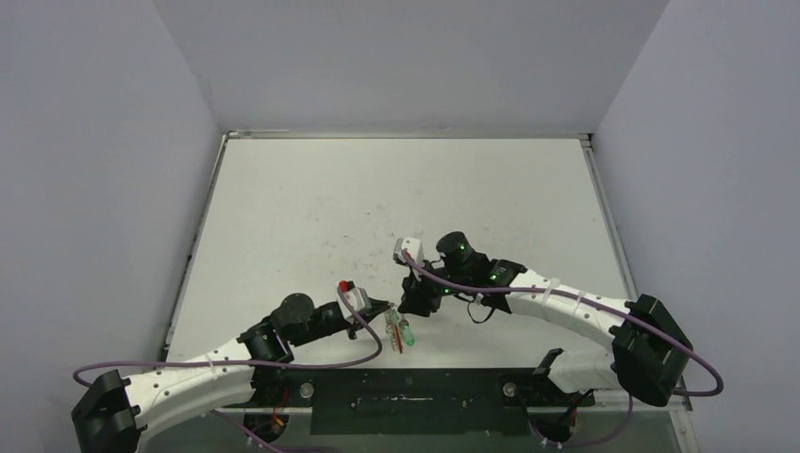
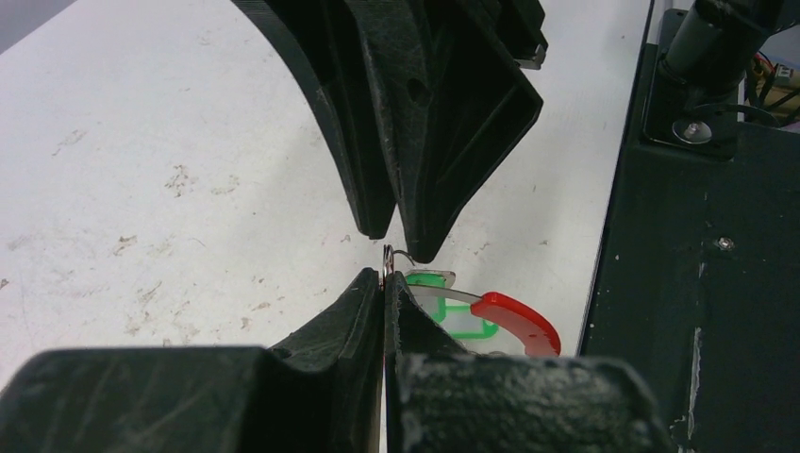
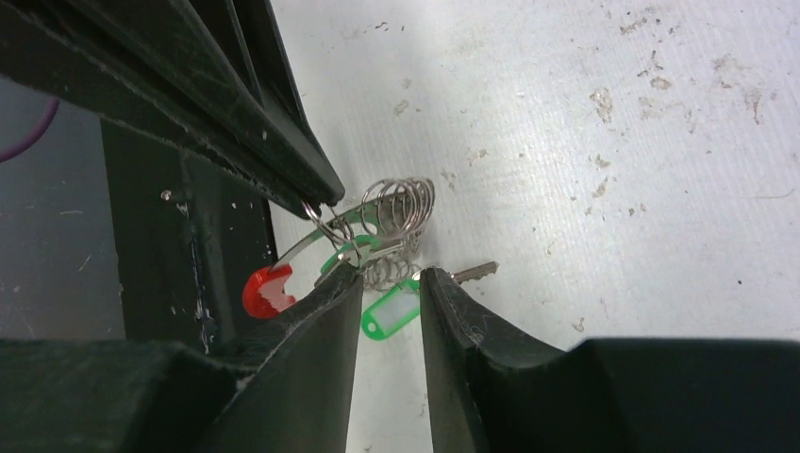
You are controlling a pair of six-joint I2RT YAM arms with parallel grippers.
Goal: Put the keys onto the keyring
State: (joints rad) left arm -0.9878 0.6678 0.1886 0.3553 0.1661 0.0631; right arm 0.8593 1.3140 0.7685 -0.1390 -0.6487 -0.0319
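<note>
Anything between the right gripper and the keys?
Nothing visible. The right gripper hangs open directly over the keys, and the green tag shows in the gap between its fingers. The left gripper, shut on a wire loop, sits to one side, not in the path.

Green-tagged keys [image 3: 390,313] lie tangled against the silvery, red-segmented keyring [image 3: 266,291].
</note>
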